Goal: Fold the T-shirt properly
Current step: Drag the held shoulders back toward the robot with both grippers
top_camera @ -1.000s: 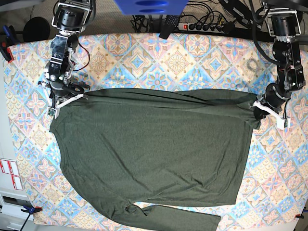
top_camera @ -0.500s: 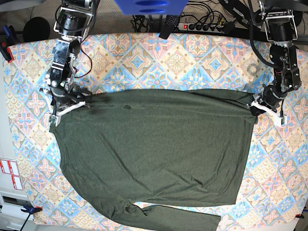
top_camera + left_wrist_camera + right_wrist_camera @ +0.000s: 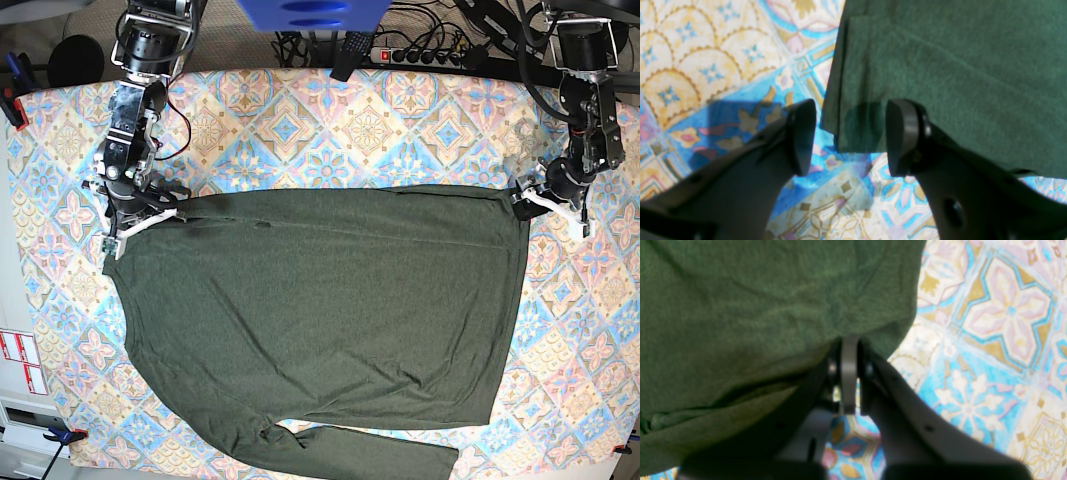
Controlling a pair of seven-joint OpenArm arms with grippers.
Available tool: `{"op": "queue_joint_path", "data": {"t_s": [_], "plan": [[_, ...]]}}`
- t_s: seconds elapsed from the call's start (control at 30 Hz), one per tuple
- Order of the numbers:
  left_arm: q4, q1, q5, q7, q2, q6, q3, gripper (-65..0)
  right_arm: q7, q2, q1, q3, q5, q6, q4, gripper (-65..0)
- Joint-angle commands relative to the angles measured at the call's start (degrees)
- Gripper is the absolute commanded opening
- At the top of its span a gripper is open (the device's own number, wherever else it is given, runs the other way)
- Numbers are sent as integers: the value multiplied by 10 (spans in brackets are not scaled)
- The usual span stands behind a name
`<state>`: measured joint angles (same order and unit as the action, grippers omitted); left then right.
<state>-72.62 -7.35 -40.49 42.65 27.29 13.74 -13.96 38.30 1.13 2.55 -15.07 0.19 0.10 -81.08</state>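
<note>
A patterned cloth [image 3: 330, 120] of blue, pink and yellow tiles covers the desk [image 3: 20, 300]. A blue object [image 3: 310, 12] sits at the top centre. Red-and-white labels [image 3: 20, 362] are stuck at the near left side.

The T-shirt [image 3: 320, 310] lies flat and spread across the middle of the desk, its top edge running straight between the two arms. A sleeve [image 3: 350, 450] trails to the near edge. Bare cloth stays free along the far side and both ends.

The left tool [image 3: 848, 136] hangs just above the shirt's corner, jaws half open, one finger over the cloth, the other over the fabric, gripping nothing. The right tool [image 3: 848, 373] is pressed together, pinching the shirt's edge, which bunches over it. Both arms reach down from the far edge.
</note>
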Motion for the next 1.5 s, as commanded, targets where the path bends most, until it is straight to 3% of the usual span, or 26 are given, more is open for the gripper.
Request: {"op": "queue_joint_path", "data": {"t_s": [0.0, 0.4, 0.7, 0.83, 1.1, 1.3, 1.47], "plan": [[-7, 6, -3, -8, 8, 2, -1, -315, -12, 5, -8, -1, -1, -1, -11, -650], [88, 23, -4, -12, 6, 1, 0, -317, -12, 5, -7, -1, -1, -1, -11, -650], [89, 34, -4, -7, -37, 5, 12, -320, -12, 5, -7, 0, -1, -1, -11, -650], [88, 40, -9, -7, -38, 5, 64, -387, -12, 5, -7, 0, -1, -1, -11, -650], [88, 48, -10, -7, -36, 5, 97, -650, -12, 5, -7, -1, -1, -1, -11, -650], [83, 27, -10, -7, -9, 5, 97, -650, -12, 5, -2, -1, -1, -1, -42, -650], [5, -37, -10, -11, 15, 6, 95, -650, -11, 8, 34, -1, -1, -1, -75, -650]]}}
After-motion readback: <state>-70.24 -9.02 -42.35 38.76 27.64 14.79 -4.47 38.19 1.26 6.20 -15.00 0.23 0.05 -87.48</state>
